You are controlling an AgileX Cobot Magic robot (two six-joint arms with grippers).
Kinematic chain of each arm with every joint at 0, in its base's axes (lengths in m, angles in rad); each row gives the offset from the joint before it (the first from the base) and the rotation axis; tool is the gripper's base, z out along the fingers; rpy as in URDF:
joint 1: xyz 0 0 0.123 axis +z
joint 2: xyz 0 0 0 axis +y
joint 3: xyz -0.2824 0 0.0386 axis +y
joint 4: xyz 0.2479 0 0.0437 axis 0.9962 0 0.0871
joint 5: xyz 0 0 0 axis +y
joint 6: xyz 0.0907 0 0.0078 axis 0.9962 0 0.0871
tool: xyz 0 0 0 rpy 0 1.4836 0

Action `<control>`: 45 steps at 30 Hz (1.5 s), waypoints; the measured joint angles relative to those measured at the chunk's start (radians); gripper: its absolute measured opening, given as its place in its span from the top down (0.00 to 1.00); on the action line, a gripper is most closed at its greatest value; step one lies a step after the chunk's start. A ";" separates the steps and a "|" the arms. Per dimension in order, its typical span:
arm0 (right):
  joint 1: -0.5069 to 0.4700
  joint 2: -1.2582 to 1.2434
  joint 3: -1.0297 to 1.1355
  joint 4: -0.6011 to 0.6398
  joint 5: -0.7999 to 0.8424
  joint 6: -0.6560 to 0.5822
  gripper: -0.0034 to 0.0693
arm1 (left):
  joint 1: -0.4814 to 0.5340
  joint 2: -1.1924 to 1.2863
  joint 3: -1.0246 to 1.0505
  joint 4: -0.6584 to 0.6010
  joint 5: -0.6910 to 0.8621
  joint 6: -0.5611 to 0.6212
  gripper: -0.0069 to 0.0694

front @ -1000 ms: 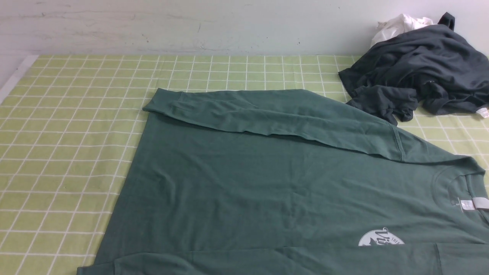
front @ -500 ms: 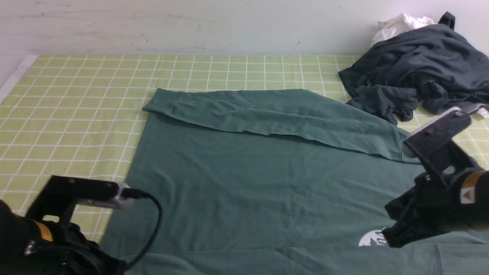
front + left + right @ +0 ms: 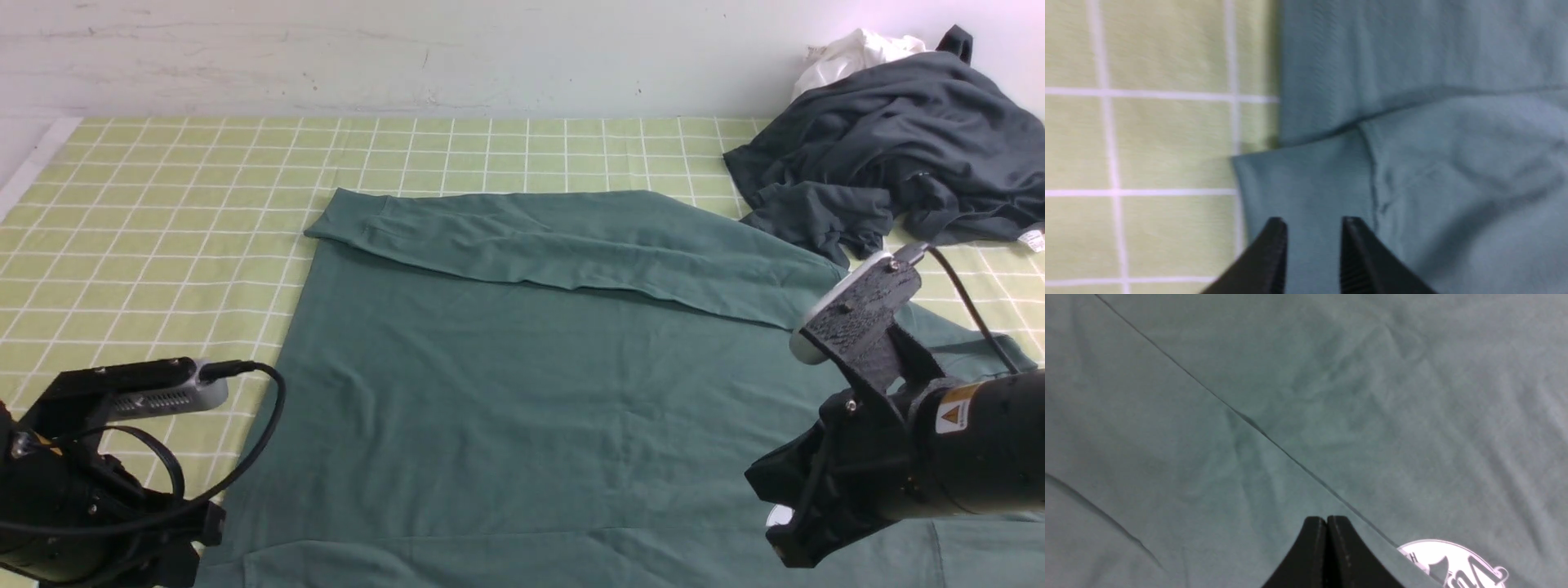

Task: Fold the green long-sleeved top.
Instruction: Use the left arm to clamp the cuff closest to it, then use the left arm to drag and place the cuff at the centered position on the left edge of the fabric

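The green long-sleeved top (image 3: 522,392) lies flat on the checked cloth, its far sleeve (image 3: 571,245) folded across the body. My left arm (image 3: 82,490) hangs over the top's near left corner. In the left wrist view my left gripper (image 3: 1314,222) stands open just above the near sleeve's cuff (image 3: 1306,179), with nothing between the jaws. My right arm (image 3: 898,457) is over the chest at the near right. My right gripper (image 3: 1327,519) is shut and empty above the near sleeve's edge, beside the white logo (image 3: 1453,563).
A dark charcoal garment (image 3: 898,147) is heaped at the back right with a white cloth (image 3: 849,53) behind it, close to the top's far shoulder. The green checked tablecloth (image 3: 163,204) stretches to the left and back, ending at the wall.
Both arms came into view from the left and right sides. The left arm settled over the near left corner and its jaws opened. The right arm moved left and lower over the chest logo.
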 joint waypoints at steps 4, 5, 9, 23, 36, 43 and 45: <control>0.000 0.000 0.000 0.019 -0.001 -0.022 0.97 | 0.013 0.032 -0.002 0.016 -0.004 0.014 0.37; 0.000 0.000 0.000 0.021 -0.001 -0.023 0.97 | 0.014 0.044 -0.002 0.021 -0.009 0.015 0.32; 0.000 0.000 0.000 0.024 -0.001 -0.025 0.97 | 0.015 0.095 -0.002 0.039 -0.048 0.005 0.28; 0.000 0.000 0.000 0.025 0.000 -0.026 0.97 | 0.015 0.183 -0.015 0.007 -0.108 -0.009 0.84; 0.000 0.000 0.000 0.025 0.000 -0.026 0.97 | 0.015 0.072 -0.260 -0.056 0.002 0.138 0.91; 0.000 0.000 0.000 0.025 -0.009 -0.026 0.97 | 0.015 0.174 -0.445 -0.058 -0.048 0.164 0.91; 0.000 0.000 0.000 0.025 -0.014 -0.026 0.97 | 0.015 0.249 -0.505 -0.058 -0.061 0.164 0.91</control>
